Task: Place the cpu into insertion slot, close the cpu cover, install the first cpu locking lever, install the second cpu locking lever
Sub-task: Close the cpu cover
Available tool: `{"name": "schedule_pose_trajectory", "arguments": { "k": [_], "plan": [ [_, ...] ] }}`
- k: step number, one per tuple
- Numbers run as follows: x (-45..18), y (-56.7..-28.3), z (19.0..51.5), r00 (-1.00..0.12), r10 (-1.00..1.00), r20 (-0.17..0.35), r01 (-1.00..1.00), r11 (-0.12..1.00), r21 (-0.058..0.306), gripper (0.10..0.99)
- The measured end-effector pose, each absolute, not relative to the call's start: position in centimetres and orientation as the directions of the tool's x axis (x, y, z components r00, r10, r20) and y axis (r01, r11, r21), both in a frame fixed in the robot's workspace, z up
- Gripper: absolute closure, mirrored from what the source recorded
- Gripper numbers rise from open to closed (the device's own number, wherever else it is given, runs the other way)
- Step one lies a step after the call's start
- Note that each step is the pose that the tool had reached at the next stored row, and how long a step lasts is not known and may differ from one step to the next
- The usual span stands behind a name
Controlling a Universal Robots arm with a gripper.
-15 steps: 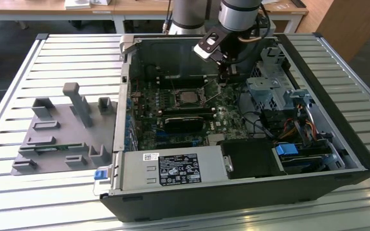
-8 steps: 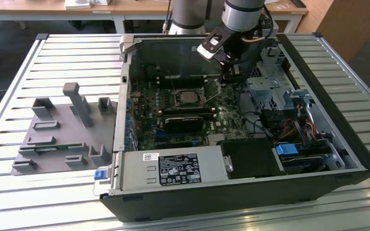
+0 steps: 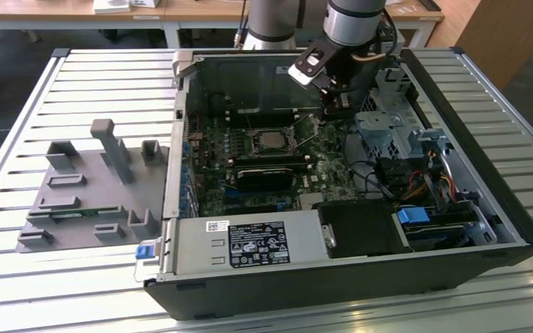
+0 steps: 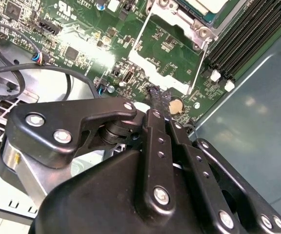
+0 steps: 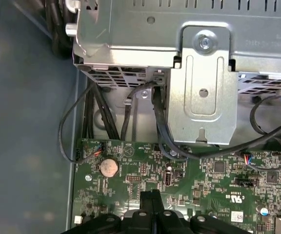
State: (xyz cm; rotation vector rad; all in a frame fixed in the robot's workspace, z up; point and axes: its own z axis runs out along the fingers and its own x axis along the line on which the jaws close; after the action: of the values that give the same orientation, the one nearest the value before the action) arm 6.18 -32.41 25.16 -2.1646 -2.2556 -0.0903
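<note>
Exterior view: open PC case (image 3: 488,173) lies on its side on the slatted table (image 3: 26,90), toward the exterior view's right edge. A grey fixture tray (image 3: 81,201) sits near the table's edge on the exterior view's left. Inside the case is the green motherboard (image 3: 211,180), w/ the insertion slot (image 3: 252,142) roughly mid-board. The cpu (image 3: 271,141) sits flat in it, dull silver top up. It also peeks in at the edge of the second wrist view (image 4: 206,4).

The cpu cover (image 4: 155,68) isn't down. In the second wrist view it's a thin shiny frame raised off the socket, w/ green board visible through its window.

The gripper (image 3: 333,111) hangs over the board between the socket and the metal drive cage (image 3: 382,128). Its 2 black fingers are pressed together in both wrist views (image 4: 158,92) (image 5: 150,195), tips right at the cover's free edge. Can't tell if they touch it, but they pinch nothing.

A coin cell battery (image 4: 176,105) (image 5: 108,167) sits on the board just beside the tips. Black cables (image 5: 130,112) run from the cage to the board edge.
</note>
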Motion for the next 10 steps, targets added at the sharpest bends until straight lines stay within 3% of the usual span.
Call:
{"name": "schedule_pose_trajectory", "arguments": {
  "k": [10],
  "plan": [
    [6.62,-32.27,24.44,-0.044,0.998,0.044,0.999,0.043,0.027,0.98]
  ]
}}
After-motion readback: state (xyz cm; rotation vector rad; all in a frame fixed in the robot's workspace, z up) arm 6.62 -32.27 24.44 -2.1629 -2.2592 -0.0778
